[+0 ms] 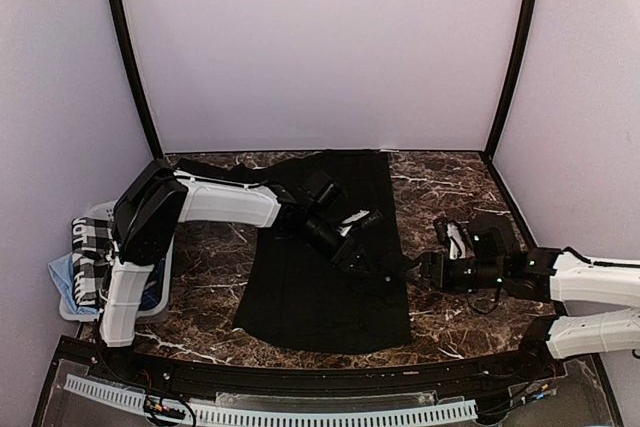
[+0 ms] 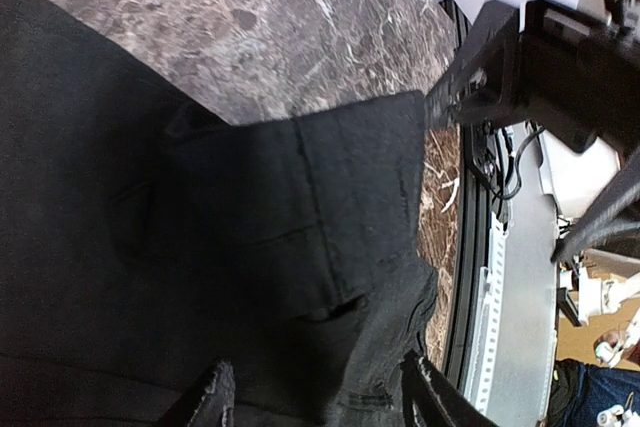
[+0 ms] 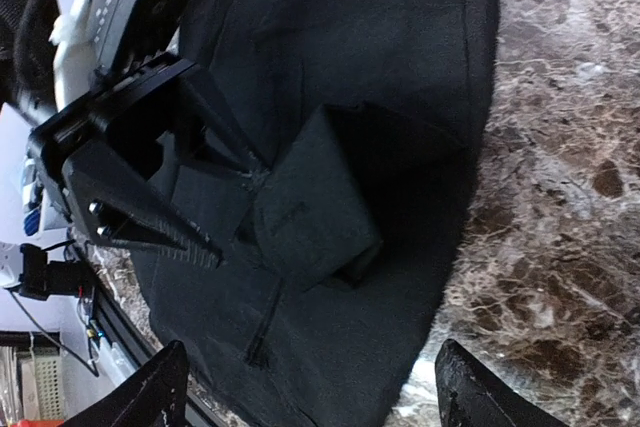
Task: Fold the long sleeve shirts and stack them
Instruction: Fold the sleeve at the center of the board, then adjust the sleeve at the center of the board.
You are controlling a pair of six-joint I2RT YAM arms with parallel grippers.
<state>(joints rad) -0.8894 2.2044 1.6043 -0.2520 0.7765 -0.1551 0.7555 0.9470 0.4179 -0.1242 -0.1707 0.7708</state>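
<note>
Both arms have glossy white shells over the long links and matt black housings at the joints. The left arm [image 1: 225, 202] has a thin black cable along its white link. The right arm [image 1: 598, 282] shows small green lights on its black wrist block. The left gripper [image 3: 238, 215] is black and angular, its fingers [image 3: 140, 227] finely ridged, with a thick black cable behind

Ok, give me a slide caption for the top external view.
Left gripper and right gripper, both open, poised at the black shirt's right edge on the marble table.
</note>
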